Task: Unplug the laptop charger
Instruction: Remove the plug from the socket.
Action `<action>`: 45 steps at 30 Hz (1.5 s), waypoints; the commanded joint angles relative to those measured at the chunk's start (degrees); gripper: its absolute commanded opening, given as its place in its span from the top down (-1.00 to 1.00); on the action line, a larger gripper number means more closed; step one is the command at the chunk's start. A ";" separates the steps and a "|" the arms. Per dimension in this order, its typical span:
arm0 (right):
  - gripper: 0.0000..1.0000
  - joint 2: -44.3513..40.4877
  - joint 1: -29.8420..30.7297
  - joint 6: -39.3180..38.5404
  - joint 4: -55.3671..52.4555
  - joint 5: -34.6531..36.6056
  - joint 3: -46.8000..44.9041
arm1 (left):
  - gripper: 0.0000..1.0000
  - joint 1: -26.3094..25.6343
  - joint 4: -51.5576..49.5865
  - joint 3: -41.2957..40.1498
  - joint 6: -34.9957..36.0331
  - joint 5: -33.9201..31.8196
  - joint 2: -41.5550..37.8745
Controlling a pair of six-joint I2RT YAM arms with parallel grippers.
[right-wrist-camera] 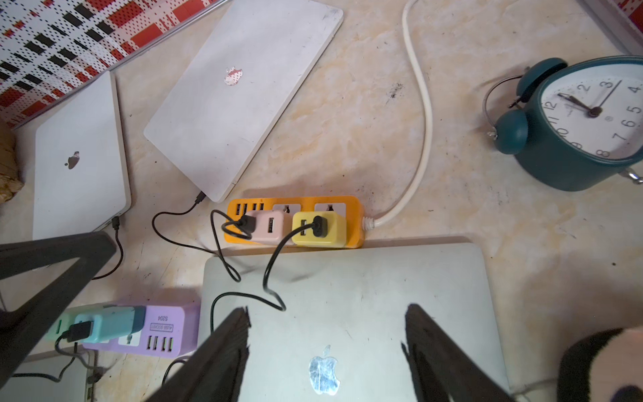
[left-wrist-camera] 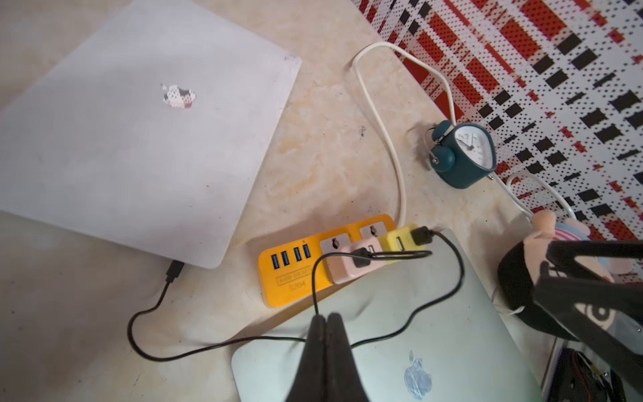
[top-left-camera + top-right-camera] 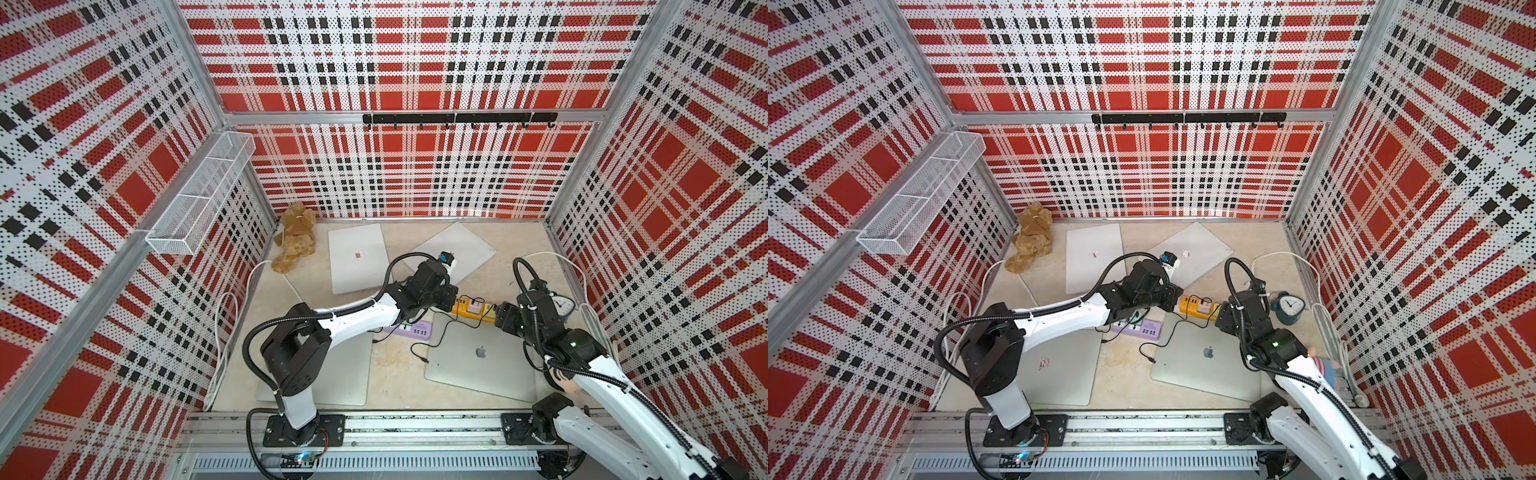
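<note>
Yellow charger (image 1: 318, 228) and pink charger (image 1: 269, 226) sit plugged side by side in the orange power strip (image 1: 355, 215), mid-table, strip just beside the edge of the silver laptop (image 1: 348, 278). Black cables (image 1: 268, 275) from both loop over that lid. Right gripper (image 1: 327, 313) hovers over the lid, jaws spread wide, empty, roughly lined up on the yellow block — reads as the approach to grab. Left gripper (image 2: 325, 318) has its fingers pressed tight together, tip well up in the air; can't tell if a cable is pinched between them. To do it well: jaws across the block's flat sides, low near the strip, not on the USB plug sticking out of its face. Pull straight out along the prongs, no twisting. Strip looks light and will likely lift with the block — left tip would serve better pressing the strip's USB end down. Watch cable slack snagging; teal clock (image 1: 574, 139) near but clear
</note>
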 commanded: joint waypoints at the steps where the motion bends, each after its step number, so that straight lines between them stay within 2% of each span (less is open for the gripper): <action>1: -0.46 1.98 -0.49 -2.57 3.49 -2.92 0.04 | 1.00 1.36 -1.49 2.53 -5.63 3.22 3.40; 6: -0.46 4.28 -0.48 -3.56 1.96 -2.90 2.70 | 1.00 2.83 -1.80 7.29 -9.05 7.75 9.58; 10: -0.48 4.78 -0.46 -4.63 2.24 -2.76 2.79 | 1.00 2.13 -2.12 10.80 -8.80 5.06 13.18; 16: -0.50 5.83 -0.46 -5.27 1.71 -2.92 3.40 | 1.00 1.96 -2.04 13.81 -9.80 5.81 18.47; 21: -0.51 3.61 -0.54 -5.50 1.15 -2.05 3.74 | 1.00 2.31 -3.05 13.89 -9.74 4.70 20.04; 38: -0.54 4.36 -0.63 -5.90 0.47 -2.22 3.20 | 1.00 3.22 -4.37 13.06 -8.95 2.49 22.36; 45: -0.49 7.16 -0.63 -6.26 2.43 -1.37 1.85 | 1.00 3.27 -5.47 13.15 -8.55 1.84 23.17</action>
